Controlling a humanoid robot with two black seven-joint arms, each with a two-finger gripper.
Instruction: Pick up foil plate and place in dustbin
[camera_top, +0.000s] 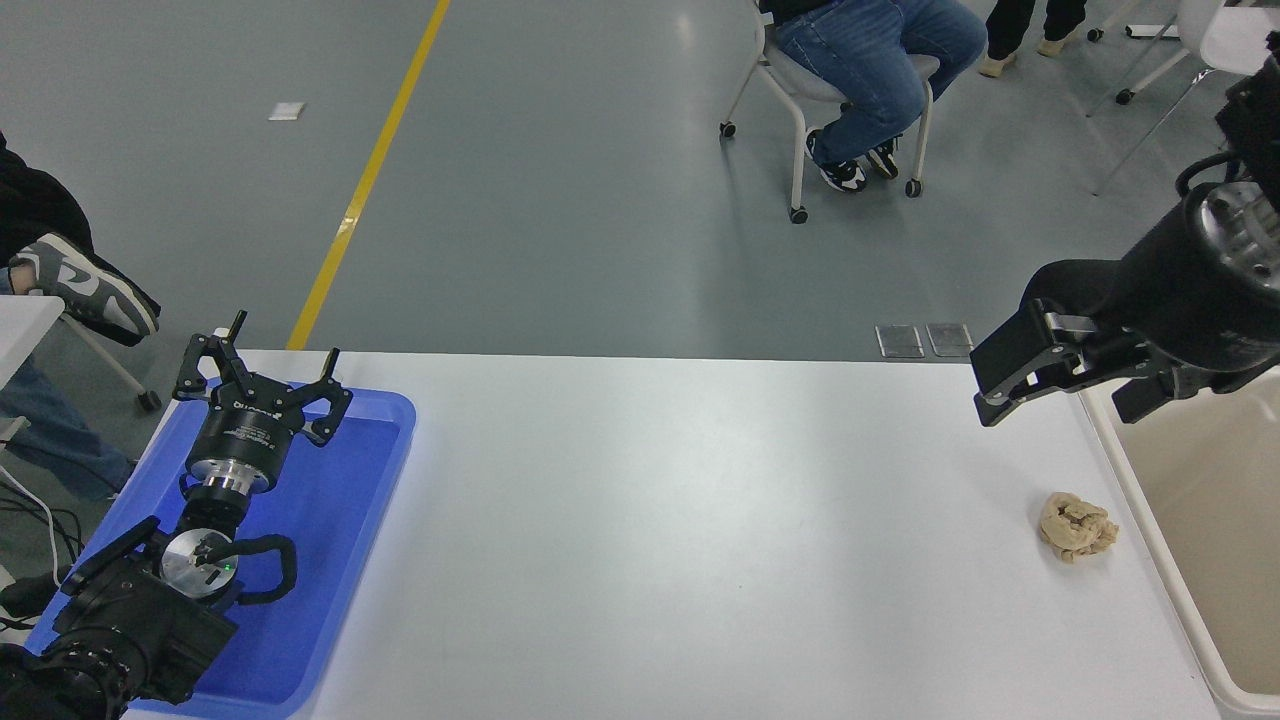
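Observation:
The foil plate does not show anywhere in the head view. The dustbin is a cream-beige tub at the table's right edge, partly cut off by the picture; the part of its inside that shows is bare. My right gripper hangs open and empty above the table's far right corner, just left of the dustbin's rim. My left gripper is parked open over the blue tray at the lower left.
A crumpled tan paper wad lies on the white table near the dustbin. A shallow blue tray sits at the left. A seated person and chairs are beyond the table's far side.

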